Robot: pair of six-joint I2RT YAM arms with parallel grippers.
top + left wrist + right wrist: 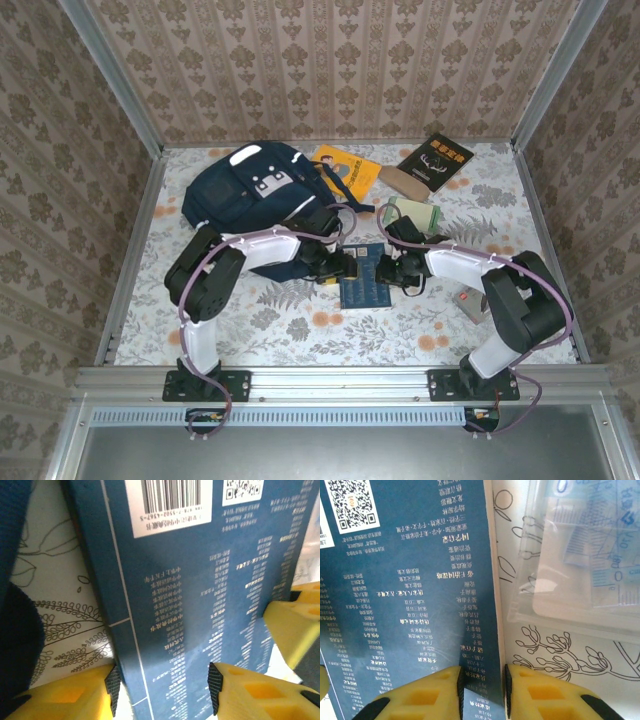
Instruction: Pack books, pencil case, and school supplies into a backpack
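The navy book [363, 283] lies flat at the table's middle, back cover up, between both grippers. My left gripper [337, 268] is open, its jaws astride the book's [200, 605] left edge. Its gripper point is [163, 689]. My right gripper [392, 268] is narrowly open over the book's [410, 605] right edge, one pad above the cover and one beside it; its point is [483, 690]. The backpack [255, 190] lies at the back left. Behind are the yellow book [347, 170], black book [437, 160], tan case [400, 183] and green box [418, 215]. A clear pack [585, 555] lies right of the navy book.
Dark blue backpack fabric [15, 630] lies close on the left of the navy book. A small grey and red item [470, 305] sits at the right, near my right arm. Patterned walls close in the table on three sides.
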